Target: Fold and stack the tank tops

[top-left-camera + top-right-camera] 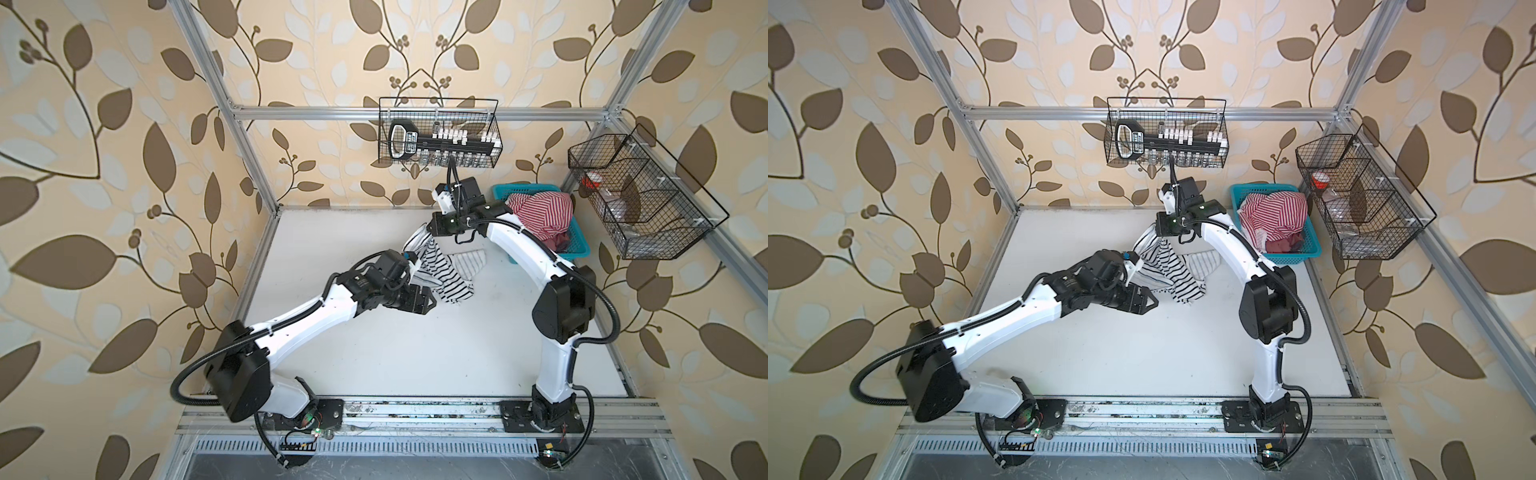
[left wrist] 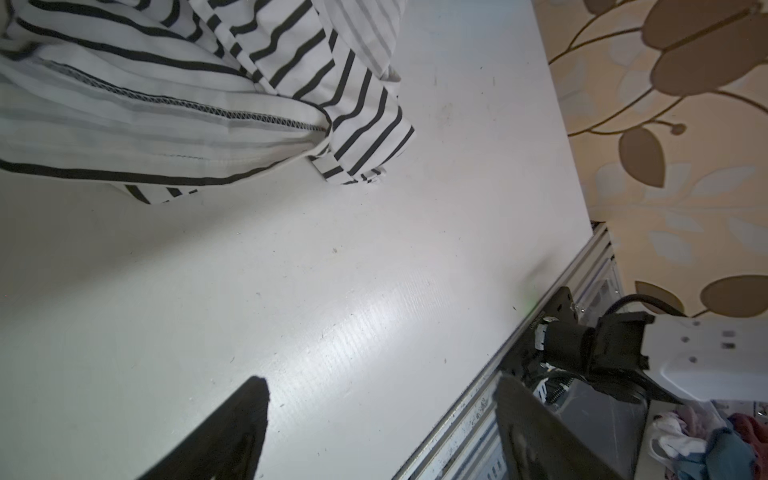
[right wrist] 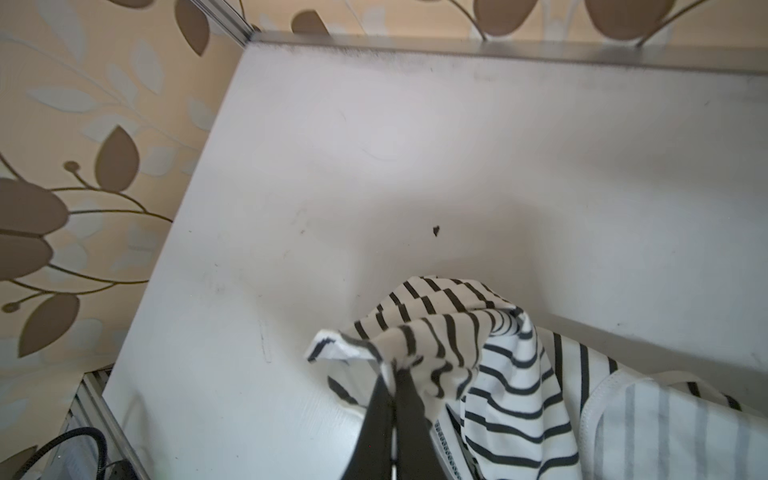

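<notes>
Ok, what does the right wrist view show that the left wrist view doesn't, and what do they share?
Only the right wrist view shows the right gripper shut on a bunched edge of the black-striped tank top. Only the left wrist view shows the left gripper open and empty, plus the right arm's base. Both show that tank top and the white table.

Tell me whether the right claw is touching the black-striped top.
Touching. The right wrist view shows the right claw shut on a bunched fold of the black-striped top, with the cloth pinched between its jaws.
</notes>
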